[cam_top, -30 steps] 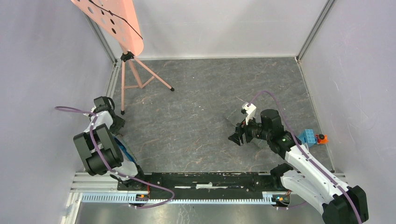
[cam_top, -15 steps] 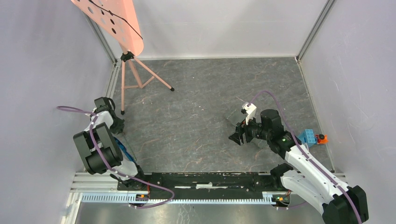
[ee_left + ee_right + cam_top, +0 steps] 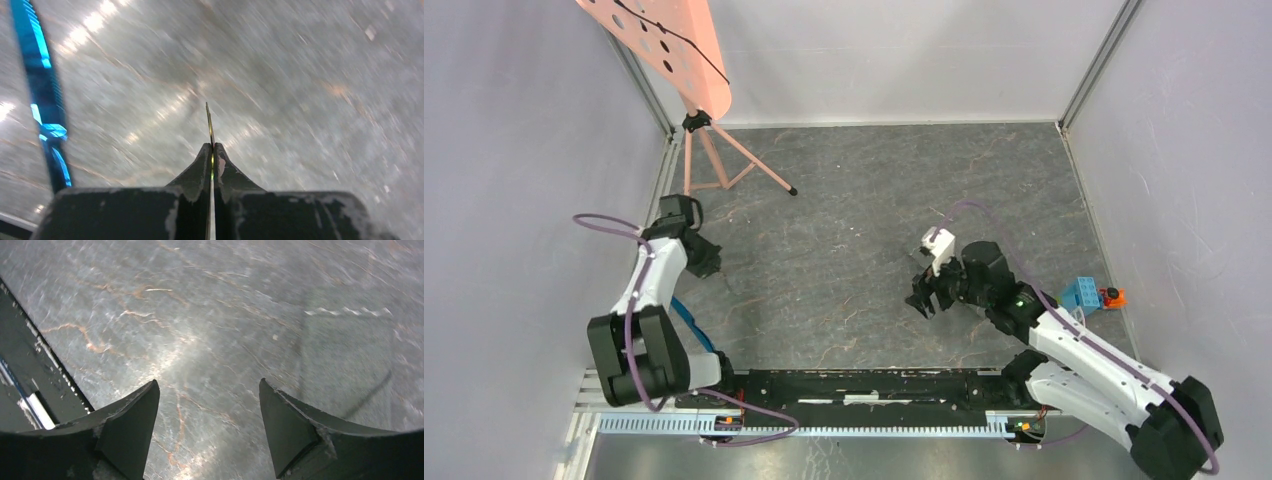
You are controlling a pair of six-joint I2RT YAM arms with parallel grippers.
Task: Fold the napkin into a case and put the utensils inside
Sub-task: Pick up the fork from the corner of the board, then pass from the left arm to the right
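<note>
We see the left end effector fully closed, and a thin yellow-green piece stands edge-on between its tips, above the slate desk. The picture there is blurred. A blue piece with a toothed edge lies on the desk to the left of it. The right end effector is wide open and has hold of nothing. Just beyond its right finger the napkin lies flat on the desk, its stitched hem faintly visible.
</note>
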